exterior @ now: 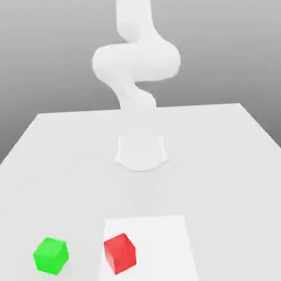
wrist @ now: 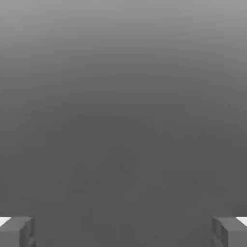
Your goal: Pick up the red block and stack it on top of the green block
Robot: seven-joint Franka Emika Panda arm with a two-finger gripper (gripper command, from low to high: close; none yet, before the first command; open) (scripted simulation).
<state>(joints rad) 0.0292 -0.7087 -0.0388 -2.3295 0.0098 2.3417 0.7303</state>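
Exterior view, lower centre: we see the red block [exterior: 120, 253] resting on the white tabletop [exterior: 225, 161], just beside the green block [exterior: 51, 255] at lower left, both untouched. Hand view: our end effector [wrist: 123, 231] hangs with fingers [wrist: 17, 230] spread wide, holding nothing, presumably ready to descend.

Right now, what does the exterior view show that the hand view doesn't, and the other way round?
The exterior view has the white table, the arm rising from its base, the green block toward that view's left and the red block beside it, apart from it, on a paler square patch. The hand view has the gripper, its two fingertips set wide apart with nothing between them, against a plain grey backdrop. Shared: that grey backdrop is the one thing common to both.
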